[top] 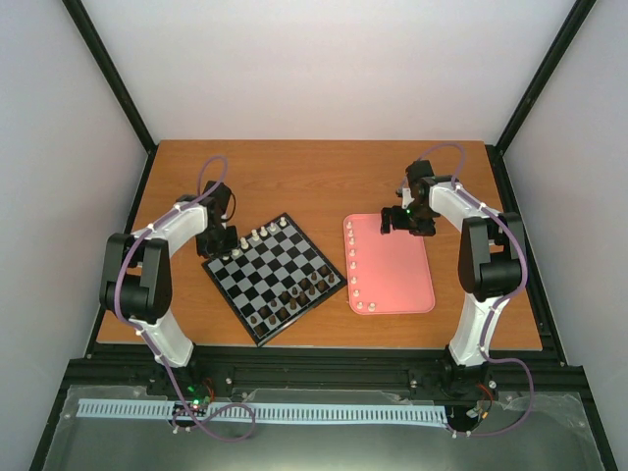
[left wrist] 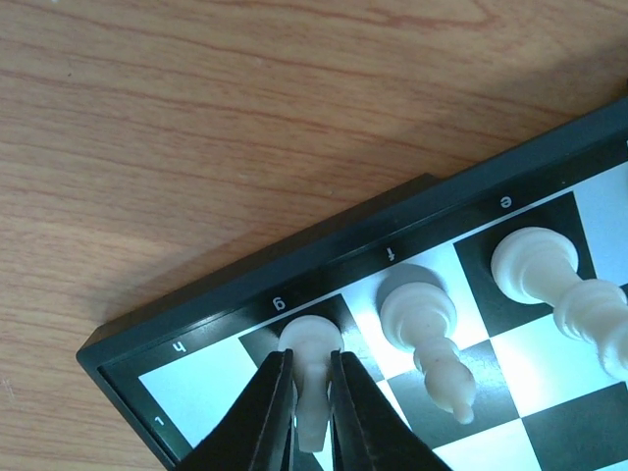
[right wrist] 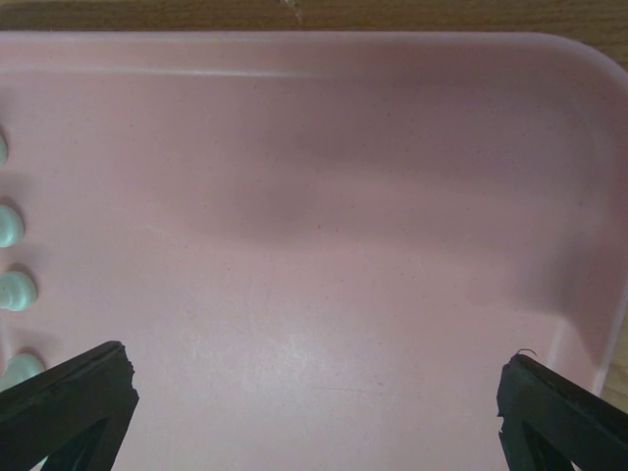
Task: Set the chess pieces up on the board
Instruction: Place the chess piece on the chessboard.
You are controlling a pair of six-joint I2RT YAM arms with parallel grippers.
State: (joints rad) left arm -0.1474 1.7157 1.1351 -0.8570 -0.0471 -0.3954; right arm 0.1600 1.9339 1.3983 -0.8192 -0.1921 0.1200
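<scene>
Left wrist view puts one cream-white chess piece (left wrist: 312, 392) at the dark square marked g, in the outermost row of the board (left wrist: 324, 263). The two black fingers (left wrist: 270, 417) of the left gripper (left wrist: 312, 358) are clamped on its thin stem from both sides, and only its round base shows above them. Just beside it on square f is a second cream piece (left wrist: 424, 329). A third cream piece (left wrist: 549, 280) is on e. Both are apart from the fingers, but the one on f is near the right finger.

From the top camera, a row of cream pieces (top: 257, 235) runs along the far left edge of the board, where the left arm reaches down. The dark brown pieces (top: 292, 299) fill the opposite, near side. The board lies turned at an angle on the wooden table (top: 314, 177).

To the right of the board, apart from it, lies the pink tray (top: 397, 275). More cream pieces (top: 353, 267) stand in it, in a line along its left side. The right gripper (top: 402, 218) hangs over the far end of this tray. In the right wrist view its jaws are wide apart above the bare pink floor, and some of the cream pieces show at the left edge of that view.
</scene>
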